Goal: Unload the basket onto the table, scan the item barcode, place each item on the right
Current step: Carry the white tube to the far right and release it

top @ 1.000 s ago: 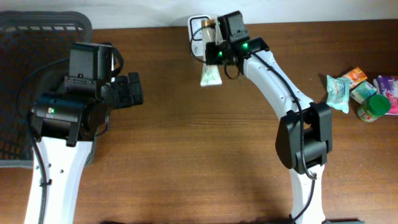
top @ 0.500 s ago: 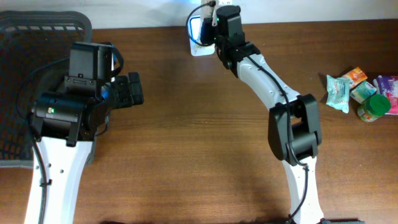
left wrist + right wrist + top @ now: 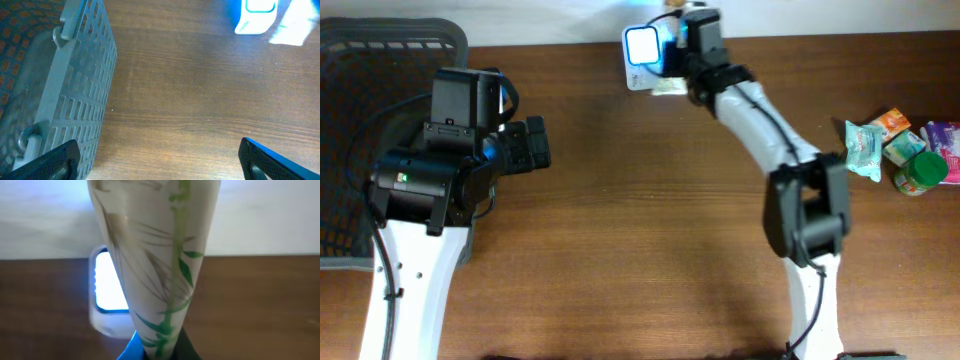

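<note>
The item is a white tube (image 3: pixel 156 255) printed with green bamboo. My right gripper (image 3: pixel 161 353) is shut on its lower end and holds it upright, close to the lens. Just behind and left of the tube the scanner (image 3: pixel 108 291) glows with a bright white window. From overhead the right gripper (image 3: pixel 684 60) sits at the table's far edge, immediately right of the lit scanner (image 3: pixel 642 47), with a pale bit of the tube (image 3: pixel 667 86) below it. No barcode shows. My left gripper (image 3: pixel 535 143) hangs open by the basket, fingers (image 3: pixel 55 160) wide apart over bare wood.
A grey mesh basket (image 3: pixel 360 60) fills the far left, and its wall (image 3: pixel 75 100) runs beside my left fingers. At the right edge lie a teal packet (image 3: pixel 863 148), a green-lidded jar (image 3: pixel 920 172) and other small packs. The scanner (image 3: pixel 256 15) stands far ahead of the left gripper.
My right arm has swung the tube from below the scanner up to the scanner's right side, and the scanner window now glows much brighter. The left arm has not moved.
</note>
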Robot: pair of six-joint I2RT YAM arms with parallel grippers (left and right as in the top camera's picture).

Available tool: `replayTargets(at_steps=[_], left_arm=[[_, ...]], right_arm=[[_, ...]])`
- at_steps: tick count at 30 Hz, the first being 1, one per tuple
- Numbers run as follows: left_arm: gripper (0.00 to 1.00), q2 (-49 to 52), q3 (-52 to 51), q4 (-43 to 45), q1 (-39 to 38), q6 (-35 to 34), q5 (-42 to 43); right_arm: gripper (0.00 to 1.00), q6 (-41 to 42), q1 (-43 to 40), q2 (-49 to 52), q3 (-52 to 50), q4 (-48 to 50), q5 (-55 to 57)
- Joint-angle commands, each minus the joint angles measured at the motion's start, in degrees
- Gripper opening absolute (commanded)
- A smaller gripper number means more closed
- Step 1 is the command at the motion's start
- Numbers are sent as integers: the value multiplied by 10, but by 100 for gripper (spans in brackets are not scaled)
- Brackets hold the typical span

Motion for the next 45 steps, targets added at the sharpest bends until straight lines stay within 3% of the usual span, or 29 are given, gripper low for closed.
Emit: replayTargets(at_steps=[1, 5, 8, 11, 18, 20, 26, 30, 36, 39, 40, 41, 42, 45], left_arm=[[99, 0, 0, -1, 2, 9, -8], [99, 0, 0, -1, 2, 9, -8], [99, 0, 0, -1, 2, 9, -8], [99, 0, 0, -1, 2, 9, -8], [99, 0, 0, -1, 2, 9, -8], [99, 0, 0, -1, 2, 9, -8], [99, 0, 0, -1, 2, 9, -8], [99, 0, 0, -1, 2, 9, -8], [99, 0, 0, -1, 2, 9, -8], [99, 0, 0, -1, 2, 9, -8], [99, 0, 0, -1, 2, 9, -8], [99, 0, 0, -1, 2, 9, -8], [99, 0, 0, -1, 2, 9, -8], [99, 0, 0, -1, 2, 9, -8]], right_arm=[[4, -5, -75, -107, 17, -92, 10], [4, -5, -154, -122, 17, -258, 36], [4, -6, -217, -113, 16, -377, 122], [4, -9, -274, -103, 7, -430, 190], [5, -25, -370, -84, -6, -413, 157], [9, -25, -383, -78, -6, -397, 157], [17, -36, -388, -67, -6, -379, 157], [28, -35, -388, -63, -6, -391, 157], [27, -28, -387, -87, -6, -442, 152], [31, 13, -387, -131, -6, -479, 139], [34, 25, -387, -150, -6, -490, 127], [54, 39, -387, -176, -6, -504, 110], [99, 47, -387, -197, -6, -515, 92], [99, 46, -381, -251, -6, -542, 55]])
